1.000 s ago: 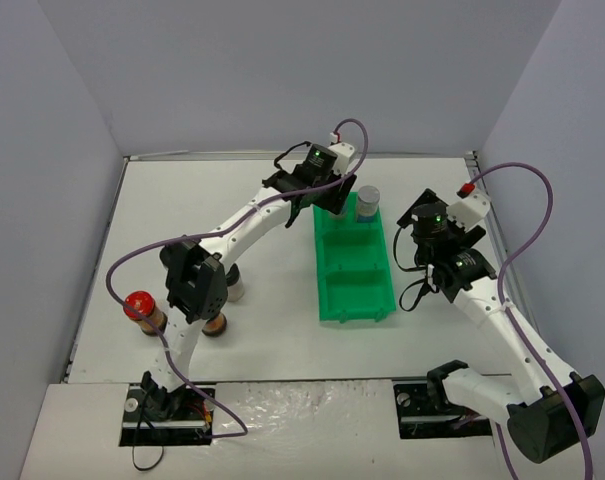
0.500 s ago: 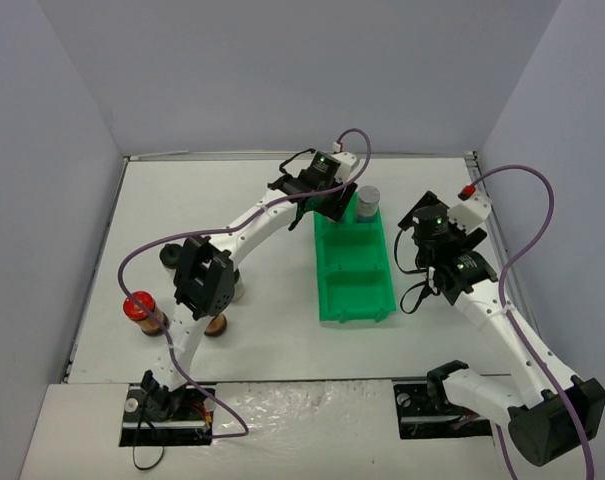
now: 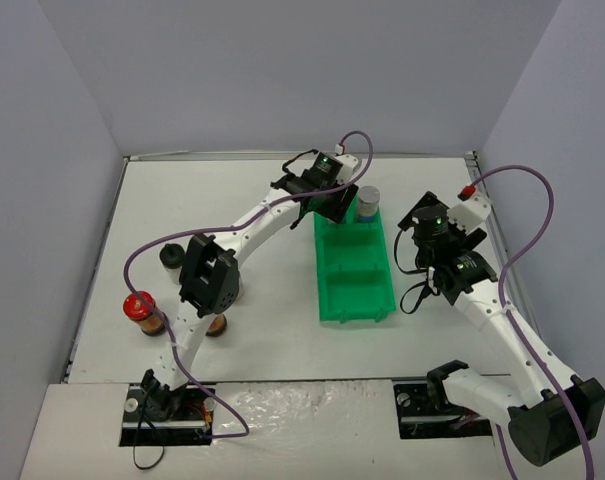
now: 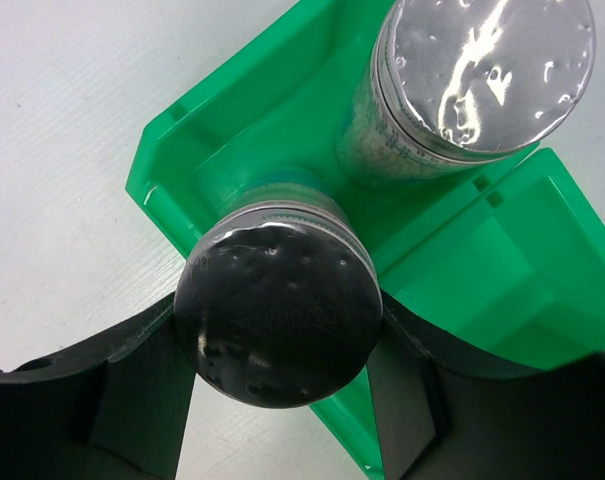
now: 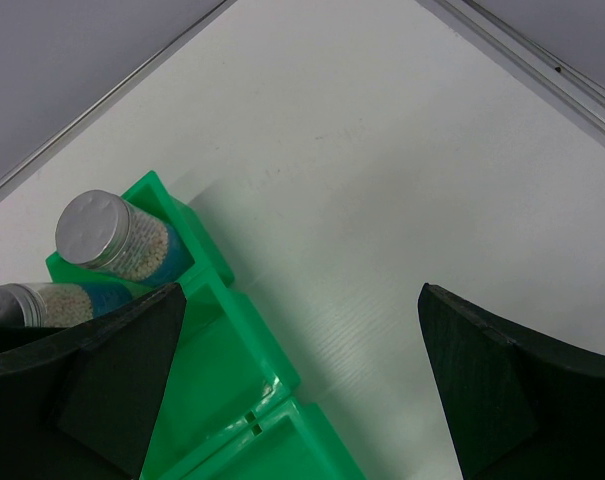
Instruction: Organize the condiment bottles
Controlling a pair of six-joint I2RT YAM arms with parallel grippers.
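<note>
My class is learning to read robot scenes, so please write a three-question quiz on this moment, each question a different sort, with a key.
1. True or false: the left gripper is shut on a silver-lidded jar.
2. The right gripper is: A) open and empty; B) holding a jar; C) shut on a red lid.
3. Fill in: a second silver-lidded jar stands in the ____ tray.
Key: 1 true; 2 A; 3 green.

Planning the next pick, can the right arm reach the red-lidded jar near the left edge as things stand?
Probably not: the red-lidded jar sits across the table, beyond the green tray and the left arm.
</note>
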